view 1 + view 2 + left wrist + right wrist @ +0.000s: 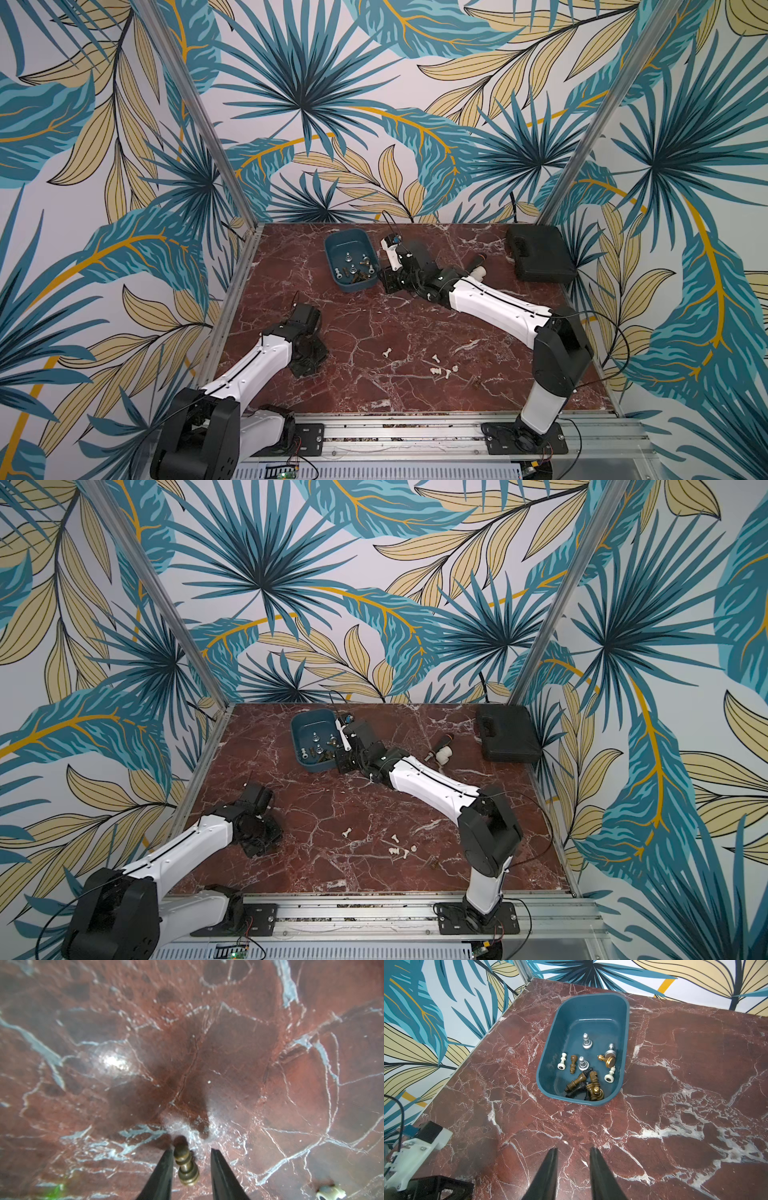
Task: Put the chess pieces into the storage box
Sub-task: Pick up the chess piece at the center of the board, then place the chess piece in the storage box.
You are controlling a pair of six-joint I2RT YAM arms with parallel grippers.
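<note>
Left claw [191, 1150] straddles a brass pawn [185, 1165]; right claw [573, 1148] gapes beside storage box [591, 1007].

Table [332, 374] is red-brown marble with white veins. Box [591, 1012] is teal. Pieces [582, 1062] in it are silver, white, gold, brown and black. Loose pieces [435, 358] near the table's front edge are white. Pawn [186, 1165] is brassy gold. Case [540, 253] at the far right corner is black. Arms [494, 305] are white with black joints. Walls [374, 83] show teal and beige leaves on white.
</note>
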